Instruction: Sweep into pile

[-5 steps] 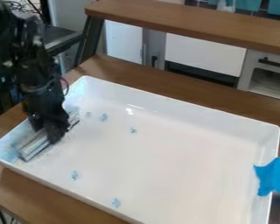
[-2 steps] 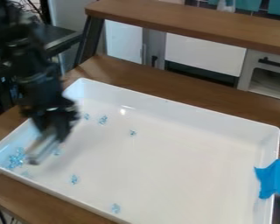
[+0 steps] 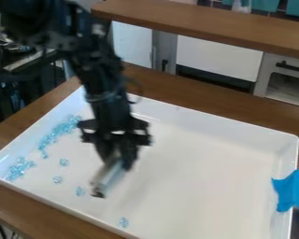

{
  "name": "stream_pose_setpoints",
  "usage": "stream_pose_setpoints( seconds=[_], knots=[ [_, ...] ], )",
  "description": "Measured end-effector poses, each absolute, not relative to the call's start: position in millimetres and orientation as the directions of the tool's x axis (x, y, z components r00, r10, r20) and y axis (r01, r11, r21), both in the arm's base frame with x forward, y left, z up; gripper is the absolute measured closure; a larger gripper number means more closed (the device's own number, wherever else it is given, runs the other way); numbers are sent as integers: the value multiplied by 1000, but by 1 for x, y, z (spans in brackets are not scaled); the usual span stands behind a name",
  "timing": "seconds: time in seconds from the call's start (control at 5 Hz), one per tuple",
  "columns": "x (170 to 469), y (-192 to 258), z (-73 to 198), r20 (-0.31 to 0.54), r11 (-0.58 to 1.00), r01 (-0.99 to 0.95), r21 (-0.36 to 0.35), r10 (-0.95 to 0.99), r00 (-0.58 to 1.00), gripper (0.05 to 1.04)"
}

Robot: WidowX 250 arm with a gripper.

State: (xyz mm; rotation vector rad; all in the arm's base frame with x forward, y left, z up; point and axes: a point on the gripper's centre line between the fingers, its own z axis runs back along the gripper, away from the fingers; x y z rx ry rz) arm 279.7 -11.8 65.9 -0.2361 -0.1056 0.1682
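Note:
The black gripper (image 3: 119, 161) hangs over the left-centre part of the white tray (image 3: 202, 175), shut on a light, bar-like sweeping tool (image 3: 108, 177) that slants down to the lower left. The tool looks raised above the tray floor. Light blue pieces lie in a band (image 3: 57, 132) along the tray's left side, with a second cluster (image 3: 18, 169) near the left corner. Small clumps are scattered apart from these: one (image 3: 64, 162), another (image 3: 57, 179), one left of the tool's tip (image 3: 80, 191), and one near the front wall (image 3: 124, 222).
Raised walls surround the tray, which stands on a brown wooden table (image 3: 27, 203). Blue tape (image 3: 292, 190) is stuck over its right wall. A wooden shelf (image 3: 208, 28) runs behind, with white and grey cabinets beneath it.
The gripper and tool have lifted from the tray's left side and moved right. The blue band and cluster at the left have come into sight.

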Motion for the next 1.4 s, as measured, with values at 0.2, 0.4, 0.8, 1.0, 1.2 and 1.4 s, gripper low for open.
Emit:
stream_pose_setpoints(
  seconds=[0.2,0.4,0.8,1.0,1.2,1.4],
  knots=[
    [280,-43,63,91,952,-156,-263,185,978,700],
    [276,-62,55,122,953,-130,-274,168,978,700],
    [274,-40,31,156,962,-140,-235,180,971,700],
    [271,-18,27,169,964,-147,-222,187,968,700],
    [264,27,27,187,968,-161,-194,197,962,700],
    [253,73,27,185,980,-150,-129,173,968,700]
  ],
)
